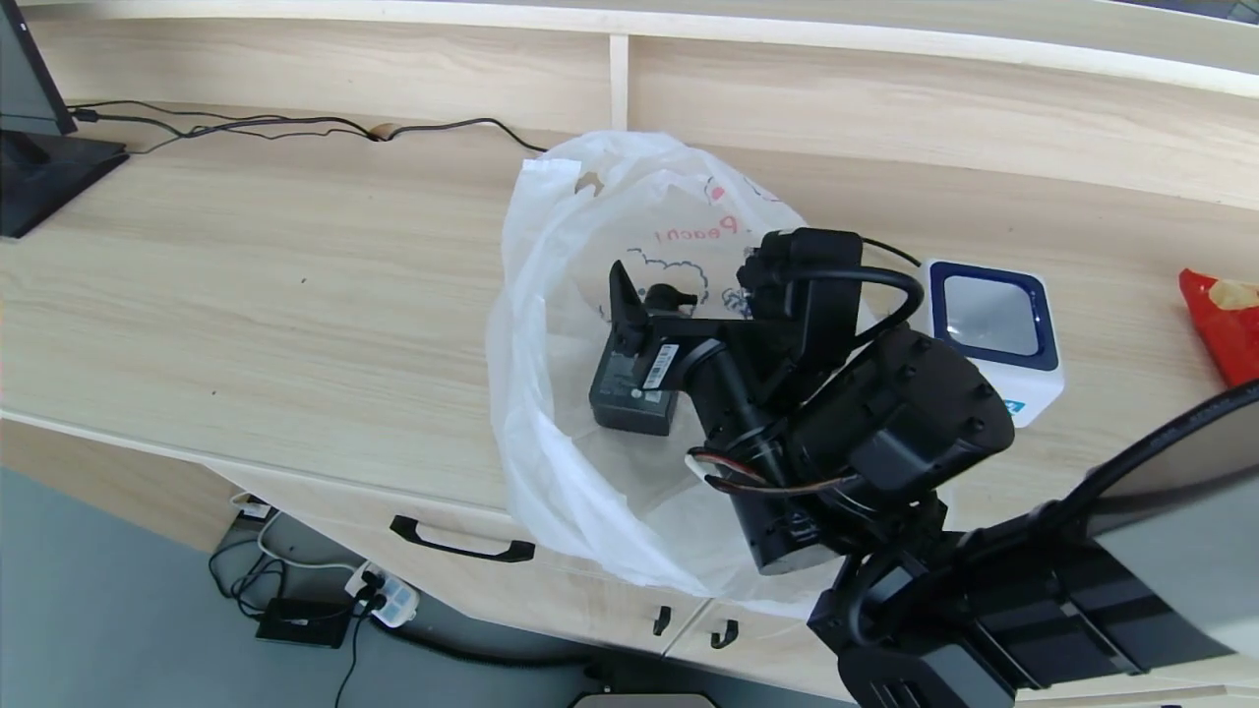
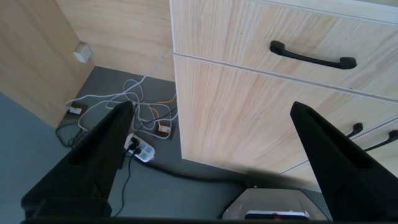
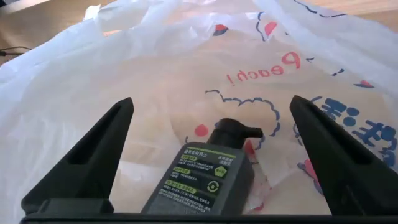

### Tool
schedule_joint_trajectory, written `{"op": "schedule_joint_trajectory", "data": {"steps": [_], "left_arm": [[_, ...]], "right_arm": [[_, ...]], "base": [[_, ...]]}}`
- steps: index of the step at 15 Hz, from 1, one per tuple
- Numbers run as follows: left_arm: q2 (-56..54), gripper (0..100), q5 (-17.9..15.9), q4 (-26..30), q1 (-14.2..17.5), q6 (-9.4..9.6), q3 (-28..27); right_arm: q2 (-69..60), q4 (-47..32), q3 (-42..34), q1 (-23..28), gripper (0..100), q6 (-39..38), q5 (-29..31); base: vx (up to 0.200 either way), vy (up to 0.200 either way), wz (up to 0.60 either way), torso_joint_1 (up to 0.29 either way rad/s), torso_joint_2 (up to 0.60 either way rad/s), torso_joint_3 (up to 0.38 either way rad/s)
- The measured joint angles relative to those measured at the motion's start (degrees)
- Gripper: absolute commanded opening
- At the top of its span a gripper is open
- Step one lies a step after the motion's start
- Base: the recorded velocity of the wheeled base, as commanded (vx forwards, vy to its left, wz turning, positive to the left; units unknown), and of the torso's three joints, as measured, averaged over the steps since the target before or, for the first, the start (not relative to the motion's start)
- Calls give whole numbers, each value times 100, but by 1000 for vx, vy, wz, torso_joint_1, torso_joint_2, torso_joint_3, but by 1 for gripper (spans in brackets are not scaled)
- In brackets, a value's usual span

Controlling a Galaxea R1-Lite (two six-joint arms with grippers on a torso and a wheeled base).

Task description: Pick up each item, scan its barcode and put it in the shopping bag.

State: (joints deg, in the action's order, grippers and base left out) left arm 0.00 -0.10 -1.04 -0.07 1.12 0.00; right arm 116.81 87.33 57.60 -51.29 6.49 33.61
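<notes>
A white plastic shopping bag (image 1: 575, 246) with printed drawings stands open on the wooden counter. A black pump bottle (image 1: 632, 385) with a barcode sticker lies on its side inside it. My right gripper (image 3: 211, 102) hangs open in the bag's mouth just above the bottle (image 3: 202, 183), fingers spread wide on either side of it and apart from it. In the head view one right finger (image 1: 626, 303) shows over the bottle's upper end. My left gripper (image 2: 211, 106) is open with nothing in it, low in front of the cabinet.
A white and blue barcode scanner (image 1: 995, 329) sits just right of the bag. A red snack packet (image 1: 1225, 324) lies at the counter's right edge. A monitor base (image 1: 39, 172) and cables stand far left. Drawer handle (image 2: 313, 57) and floor cables (image 2: 140, 121) are near the left gripper.
</notes>
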Motion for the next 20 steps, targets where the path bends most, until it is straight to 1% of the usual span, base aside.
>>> {"op": "schedule_joint_trajectory", "data": {"steps": [2, 5, 6, 8, 9, 11, 14, 17, 20], "left_arm": [[0, 100, 0, 0, 0, 0, 0], [0, 100, 0, 2, -4, 0, 0], [0, 100, 0, 2, -4, 0, 0], [0, 100, 2, 0, -4, 0, 0], [0, 100, 0, 0, 0, 2, 0], [0, 100, 0, 0, 0, 2, 0], [0, 100, 0, 0, -2, 0, 0], [0, 100, 0, 2, -4, 2, 0], [0, 100, 0, -2, 0, 2, 0]], "right_arm": [[-41, 4, 30, 121, 100, 84, -2], [-201, 4, 37, 167, 100, 284, -4], [-311, 4, 30, 167, 100, 383, -171], [-474, 48, 55, 123, 100, 653, -855], [-575, 94, 74, 41, 100, 813, -906], [-739, 41, 77, -45, 100, 812, -1019], [-840, 22, 39, -69, 100, 785, -1399], [-890, 33, 26, 41, 100, 725, -1690], [-942, 34, 34, 179, 100, 697, -1721]], "base": [[0, 0, 0, 0, 0, 0], [0, 0, 0, 0, 0, 0], [0, 0, 0, 0, 0, 0], [0, 0, 0, 0, 0, 0], [0, 0, 0, 0, 0, 0], [0, 0, 0, 0, 0, 0], [0, 0, 0, 0, 0, 0], [0, 0, -600, 1, 4, 4], [0, 0, -600, 2, -1, 1]]}}
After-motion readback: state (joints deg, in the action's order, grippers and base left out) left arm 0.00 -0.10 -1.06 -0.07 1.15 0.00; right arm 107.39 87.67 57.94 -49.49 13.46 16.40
